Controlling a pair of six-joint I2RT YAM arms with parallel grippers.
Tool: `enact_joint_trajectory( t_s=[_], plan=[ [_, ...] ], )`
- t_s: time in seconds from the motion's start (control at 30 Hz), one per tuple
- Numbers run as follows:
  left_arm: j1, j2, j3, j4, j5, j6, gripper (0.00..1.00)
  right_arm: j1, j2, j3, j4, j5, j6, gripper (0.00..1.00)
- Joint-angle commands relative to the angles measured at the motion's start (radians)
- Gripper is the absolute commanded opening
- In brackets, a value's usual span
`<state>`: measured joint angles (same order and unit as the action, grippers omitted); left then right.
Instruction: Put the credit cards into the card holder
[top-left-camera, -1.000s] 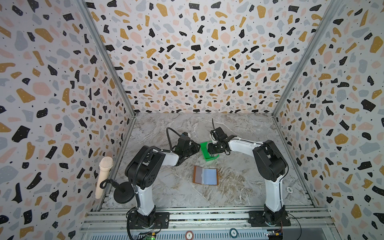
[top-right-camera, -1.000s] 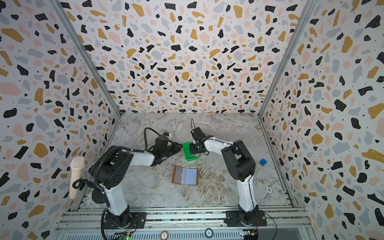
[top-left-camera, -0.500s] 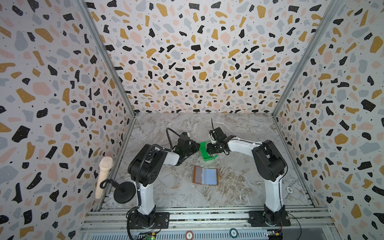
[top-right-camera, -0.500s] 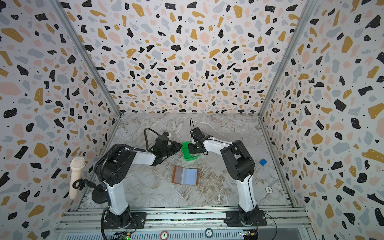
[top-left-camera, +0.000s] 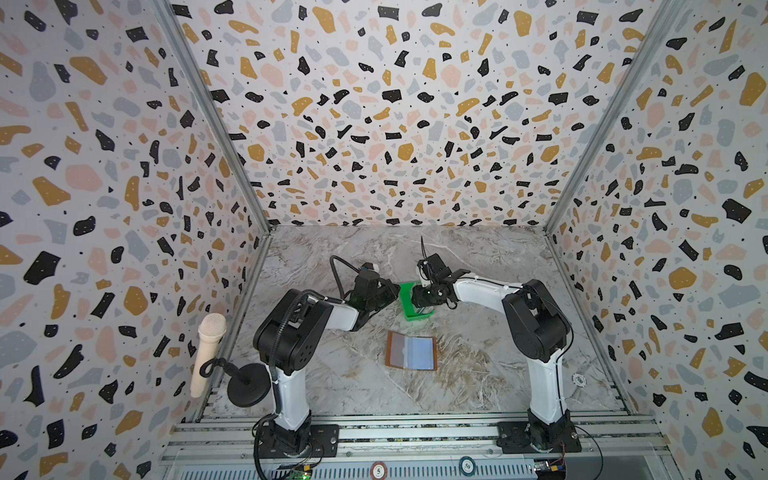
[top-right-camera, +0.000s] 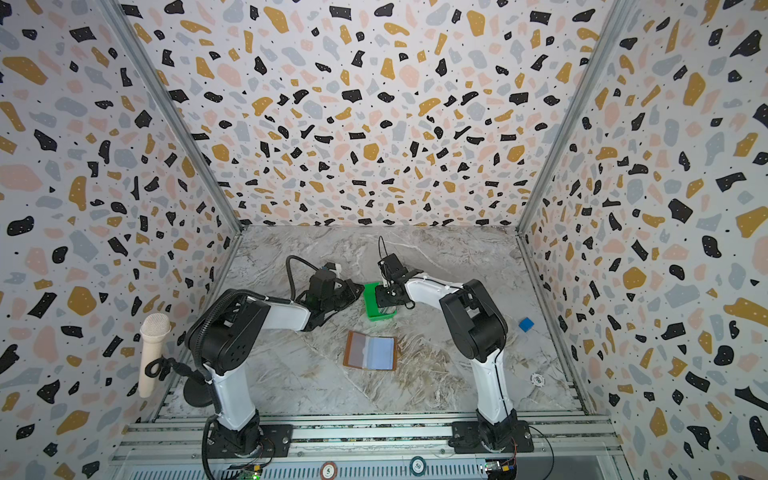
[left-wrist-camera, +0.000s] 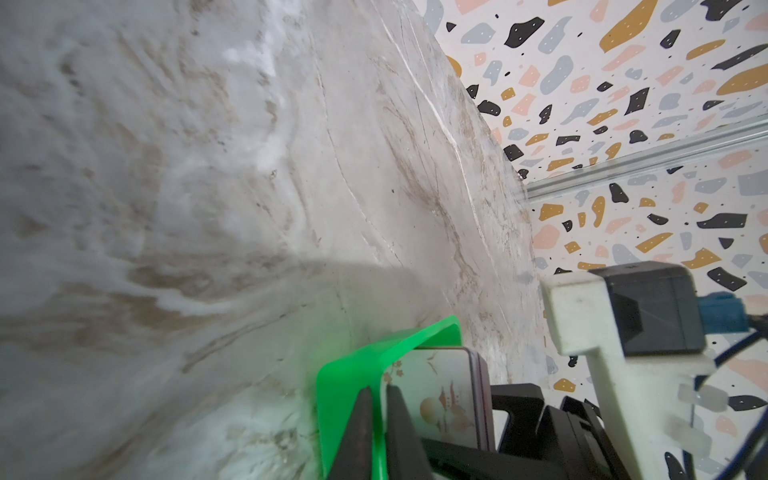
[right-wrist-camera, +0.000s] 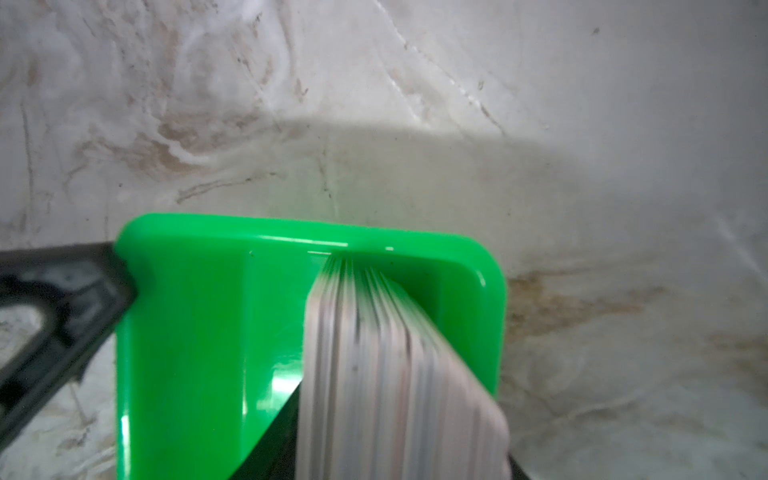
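The credit cards (right-wrist-camera: 386, 365) stand on edge as a stack inside a small green tray (right-wrist-camera: 187, 332), with a pale illustrated card (left-wrist-camera: 440, 399) facing outward. My right gripper (top-left-camera: 422, 305) reaches down into the tray and is part open, with the stack between its fingers. My left gripper (left-wrist-camera: 380, 390) is shut on the tray's side wall (left-wrist-camera: 345, 374), one finger on each face. The card holder (top-left-camera: 411, 351) lies open and flat, tan with bluish sleeves, nearer the front than the tray (top-right-camera: 380, 313) and apart from both grippers.
A small blue cube (top-right-camera: 526, 324) sits near the right wall. A white round chip (top-left-camera: 578, 379) lies at the front right. A microphone on a stand (top-left-camera: 208, 357) is at the front left. Patterned walls close in three sides.
Both grippers stay at the green tray. The left arm's elbow shifted slightly and came back. The card holder has not moved.
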<state>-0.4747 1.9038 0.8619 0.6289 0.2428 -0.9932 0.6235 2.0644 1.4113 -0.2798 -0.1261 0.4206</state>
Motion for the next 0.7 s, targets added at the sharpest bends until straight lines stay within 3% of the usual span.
enact_joint_trajectory(
  t_s=[0.0, 0.2, 0.5, 0.6, 0.67],
  plan=[
    [-0.013, -0.027, -0.014, 0.007, -0.001, 0.005, 0.18, 0.013, 0.025, 0.021, -0.035, -0.012, -0.009, 0.49],
    [-0.013, -0.022, -0.011, -0.032, -0.042, 0.016, 0.23, 0.013, 0.028, 0.022, -0.042, -0.011, -0.013, 0.49],
    [-0.024, -0.017, -0.003, -0.038, -0.042, 0.019, 0.09, 0.019, 0.038, 0.035, -0.046, -0.012, -0.014, 0.49],
    [-0.03, -0.019, -0.003, -0.045, -0.04, 0.006, 0.0, 0.018, 0.04, 0.044, -0.053, -0.009, -0.014, 0.49],
    [-0.031, -0.033, -0.007, -0.058, -0.047, -0.003, 0.0, 0.018, 0.039, 0.048, -0.06, 0.0, -0.016, 0.52]
  ],
)
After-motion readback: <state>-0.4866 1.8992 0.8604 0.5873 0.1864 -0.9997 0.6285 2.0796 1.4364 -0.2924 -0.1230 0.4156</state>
